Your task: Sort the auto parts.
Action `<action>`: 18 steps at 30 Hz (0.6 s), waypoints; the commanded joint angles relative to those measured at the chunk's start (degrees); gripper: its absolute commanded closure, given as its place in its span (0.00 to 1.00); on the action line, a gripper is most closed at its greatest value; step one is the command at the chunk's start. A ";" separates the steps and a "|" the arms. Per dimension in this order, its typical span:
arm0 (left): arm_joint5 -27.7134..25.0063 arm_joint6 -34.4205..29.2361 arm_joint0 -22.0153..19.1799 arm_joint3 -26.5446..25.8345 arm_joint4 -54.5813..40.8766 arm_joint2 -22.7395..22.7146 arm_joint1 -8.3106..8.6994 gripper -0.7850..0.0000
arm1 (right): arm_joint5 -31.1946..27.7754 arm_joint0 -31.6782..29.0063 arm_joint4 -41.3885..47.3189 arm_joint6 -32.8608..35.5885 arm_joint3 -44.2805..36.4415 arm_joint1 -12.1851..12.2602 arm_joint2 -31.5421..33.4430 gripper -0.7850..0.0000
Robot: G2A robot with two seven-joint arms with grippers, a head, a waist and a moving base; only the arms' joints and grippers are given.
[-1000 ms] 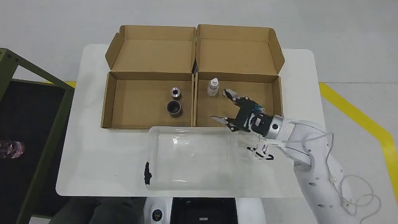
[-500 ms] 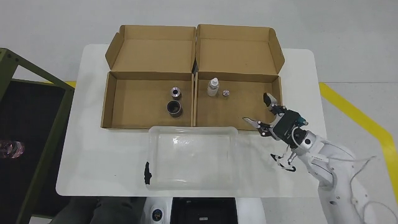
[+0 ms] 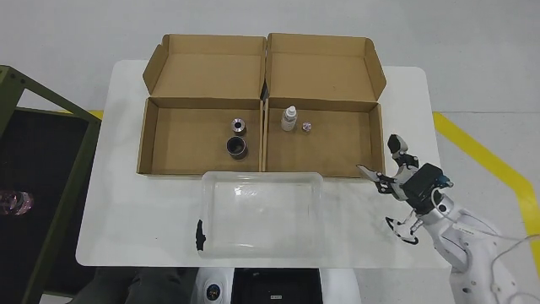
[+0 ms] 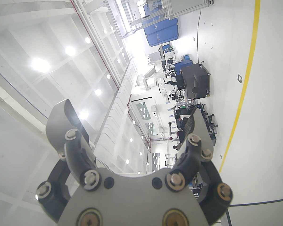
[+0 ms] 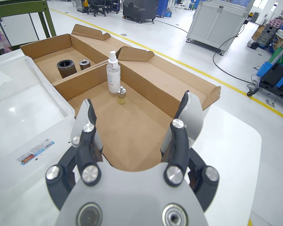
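We have drawn our right fingers, wide open and empty, back; the small brass-coloured metal fitting sits sorted ahead.

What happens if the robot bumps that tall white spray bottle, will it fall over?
Probably. The spray bottle stands upright, tall and narrow, so a push near its cap would likely tip it. It looks like light plastic, probably easy to lift. Falling, it might hit the small metal part beside it.

Right gripper: silver mounting plate, black linkages, round-head screws (several per side), pale grey fingers; white arm behind.
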 commanded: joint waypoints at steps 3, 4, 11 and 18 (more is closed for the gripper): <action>0.00 0.00 0.00 0.00 0.00 0.00 0.00 0.00 | 0.48 -0.45 -0.29 -1.63 1.53 0.20 0.85 0.12; 0.00 0.00 0.00 0.00 0.00 0.00 0.00 0.00 | 0.81 -0.52 -0.15 -1.73 1.92 0.24 1.09 0.11; 0.00 0.00 0.00 0.00 0.00 0.00 0.00 0.00 | 1.25 -0.15 1.36 -2.43 4.11 0.50 1.92 0.00; 0.00 0.00 0.00 0.00 0.00 0.00 0.00 0.00 | 1.49 0.16 2.08 -2.72 4.81 0.60 2.12 0.00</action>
